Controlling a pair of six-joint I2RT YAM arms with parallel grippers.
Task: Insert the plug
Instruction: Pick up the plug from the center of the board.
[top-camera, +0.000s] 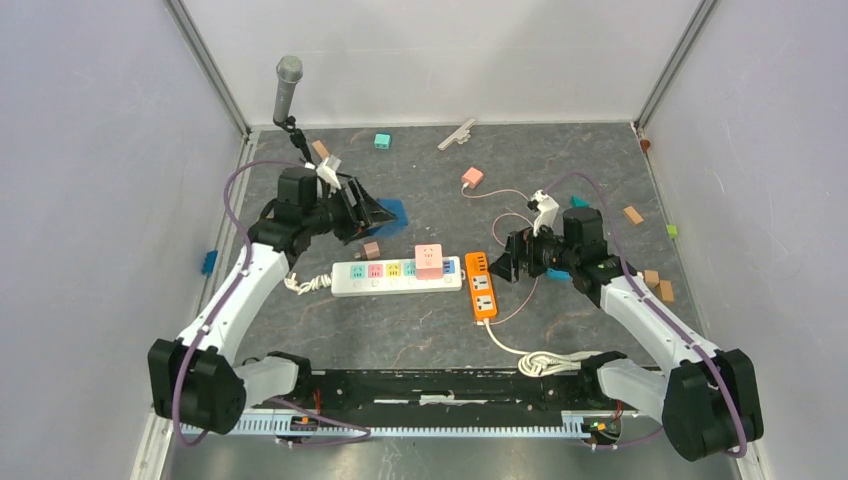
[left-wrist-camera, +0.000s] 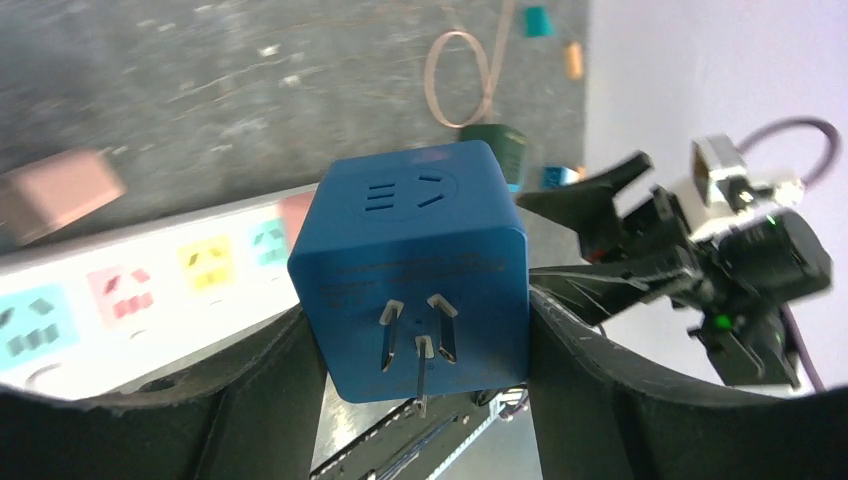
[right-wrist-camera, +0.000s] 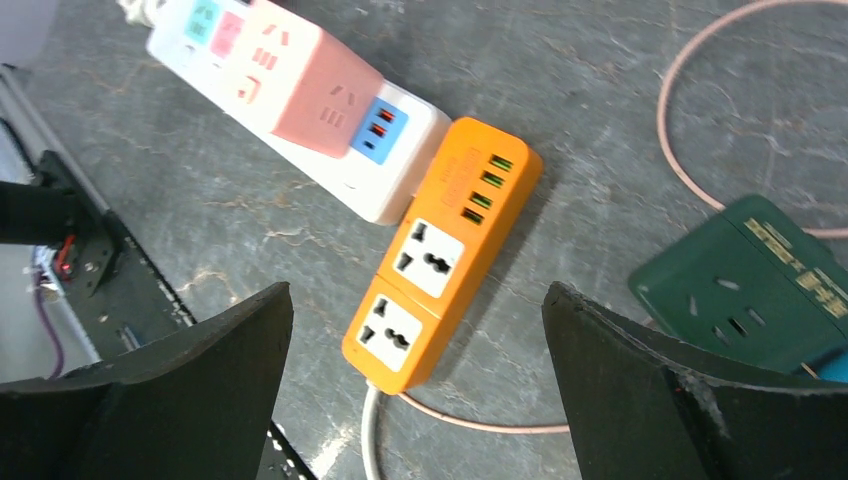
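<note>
A blue cube plug (left-wrist-camera: 410, 270) with three metal prongs facing the wrist camera is clamped between the black fingers of my left gripper (left-wrist-camera: 425, 335). From above, that gripper (top-camera: 378, 212) hangs behind the left part of the white power strip (top-camera: 397, 276), clear of it. The strip has coloured sockets (left-wrist-camera: 120, 295), and a pink cube adapter (top-camera: 429, 260) sits in one near its right end. My right gripper (top-camera: 503, 262) stands wide open with nothing between its fingers (right-wrist-camera: 415, 325), above the orange power strip (right-wrist-camera: 445, 250), which touches the white strip's right end.
A dark green adapter (right-wrist-camera: 750, 280) lies right of the orange strip, with a thin pink cable (right-wrist-camera: 680, 150) looped behind it. A pink adapter (top-camera: 473, 177), a brown block (top-camera: 371, 250), a teal block (top-camera: 382, 141) and a white bar (top-camera: 457, 133) are scattered behind. A microphone (top-camera: 287, 90) stands back left.
</note>
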